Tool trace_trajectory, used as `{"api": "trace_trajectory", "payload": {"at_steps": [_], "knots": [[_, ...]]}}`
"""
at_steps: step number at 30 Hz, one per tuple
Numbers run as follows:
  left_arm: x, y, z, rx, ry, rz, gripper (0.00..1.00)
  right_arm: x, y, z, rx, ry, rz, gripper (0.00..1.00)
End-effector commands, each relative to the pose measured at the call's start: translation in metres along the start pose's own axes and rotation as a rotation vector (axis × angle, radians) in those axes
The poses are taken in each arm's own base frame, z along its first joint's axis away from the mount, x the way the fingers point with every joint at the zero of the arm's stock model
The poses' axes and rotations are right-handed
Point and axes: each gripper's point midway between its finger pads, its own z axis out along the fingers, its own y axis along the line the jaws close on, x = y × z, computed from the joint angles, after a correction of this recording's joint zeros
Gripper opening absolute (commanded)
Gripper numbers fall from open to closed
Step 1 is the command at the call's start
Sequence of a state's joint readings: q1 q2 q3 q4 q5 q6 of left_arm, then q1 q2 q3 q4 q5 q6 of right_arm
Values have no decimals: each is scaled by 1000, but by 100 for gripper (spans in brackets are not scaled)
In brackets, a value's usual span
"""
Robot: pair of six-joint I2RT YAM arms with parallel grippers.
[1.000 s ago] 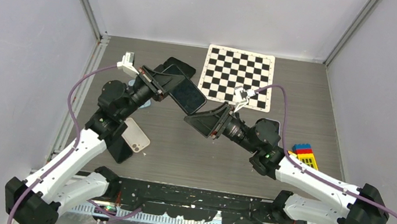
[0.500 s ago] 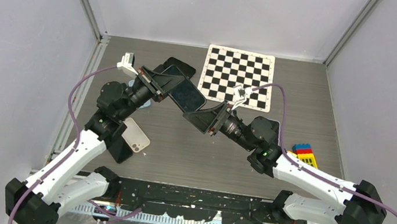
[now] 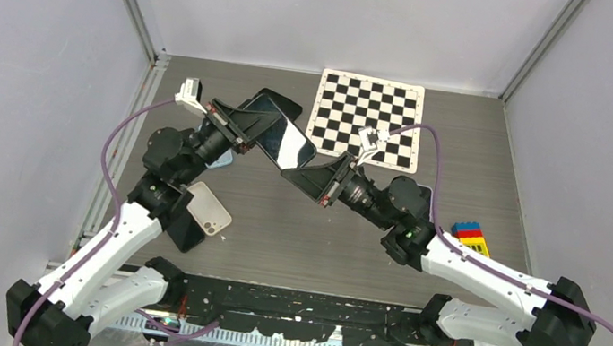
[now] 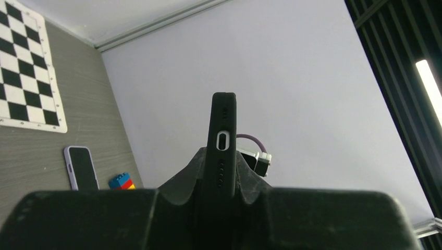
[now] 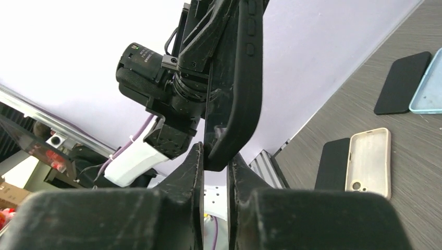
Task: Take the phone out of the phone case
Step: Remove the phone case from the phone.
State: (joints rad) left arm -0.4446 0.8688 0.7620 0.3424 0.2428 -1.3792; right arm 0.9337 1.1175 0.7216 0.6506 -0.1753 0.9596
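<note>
A phone point(image 3: 286, 141) in a black phone case point(image 4: 223, 133) is held up off the table, screen upward in the top view. My left gripper point(image 3: 255, 130) is shut on one end of it; in the left wrist view the case's port edge rises between the fingers point(image 4: 245, 177). My right gripper point(image 3: 298, 176) meets it from the right. In the right wrist view its fingertips point(image 5: 194, 159) are closed on the lower corner of the black case point(image 5: 245, 88). Whether the case has come off the phone there, I cannot tell.
A beige case point(image 3: 209, 209) lies on a black one point(image 3: 182, 230) by the left arm. A black case point(image 5: 401, 83) and a light blue case point(image 5: 430, 83) lie further back. Another phone point(image 4: 82, 167), toy bricks point(image 3: 472, 237) and a checkerboard point(image 3: 369, 118) are at the right.
My right gripper has stayed at the cased phone's corner, and its jaws have closed there. The left arm has shifted the phone slightly up.
</note>
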Motion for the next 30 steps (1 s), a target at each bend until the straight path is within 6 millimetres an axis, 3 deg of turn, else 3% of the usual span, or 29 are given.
{"api": "trace_trajectory", "payload": {"at_steps": [1, 6, 12, 30], "knots": [[-4, -36, -5, 115, -8, -1, 0, -2, 0, 5, -11, 33, -185, 5], [2, -30, 0, 67, 35, -57, 0, 9, -31, -2, 76, 109, -403, 1], [10, -20, 7, 27, 91, -143, 0, 1, -61, -10, 210, 127, -582, 1], [11, 4, 11, -31, 103, -223, 0, -3, -69, -18, 231, 145, -707, 1]]}}
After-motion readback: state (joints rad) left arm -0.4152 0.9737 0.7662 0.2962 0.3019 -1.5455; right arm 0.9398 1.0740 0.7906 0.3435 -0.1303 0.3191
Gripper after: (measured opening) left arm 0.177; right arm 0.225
